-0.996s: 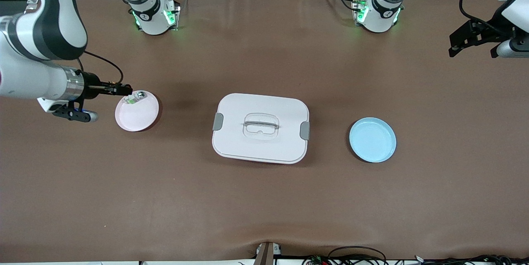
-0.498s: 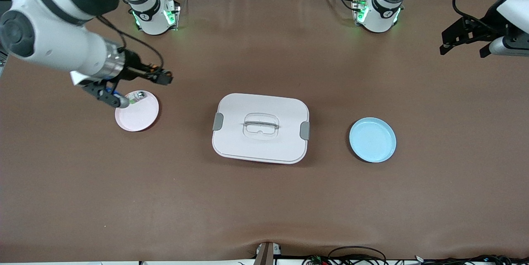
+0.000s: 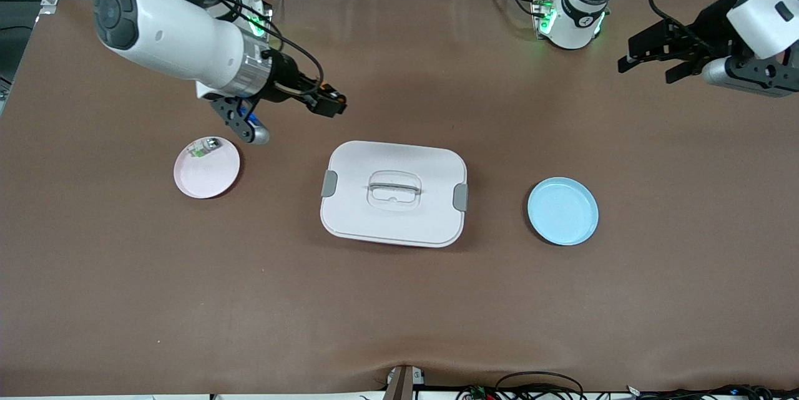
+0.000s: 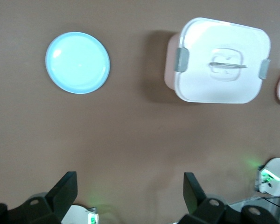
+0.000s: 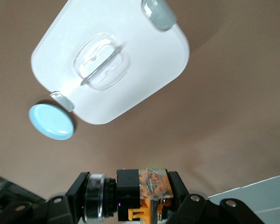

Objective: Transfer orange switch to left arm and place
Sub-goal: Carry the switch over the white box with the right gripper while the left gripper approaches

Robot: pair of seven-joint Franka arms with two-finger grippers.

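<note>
My right gripper [image 3: 331,104] is shut on the orange switch [image 5: 141,190], a small black body with orange parts and a clear ring, held crosswise between the fingers. It is up over the bare table beside the white box [image 3: 393,193], at the corner toward the right arm's base. The box also shows in the right wrist view [image 5: 109,60] and the left wrist view [image 4: 219,60]. My left gripper [image 3: 646,71] is open and empty, over the table at the left arm's end; its fingers [image 4: 65,190] stand wide apart.
A pink plate [image 3: 212,178] holding a small green-and-white component [image 3: 200,151] lies toward the right arm's end. A blue plate [image 3: 562,211] lies beside the box toward the left arm's end, also seen in the left wrist view [image 4: 77,62].
My right gripper has left the pink plate with the switch, risen and moved toward the box. My left gripper has moved inward from the table's end.
</note>
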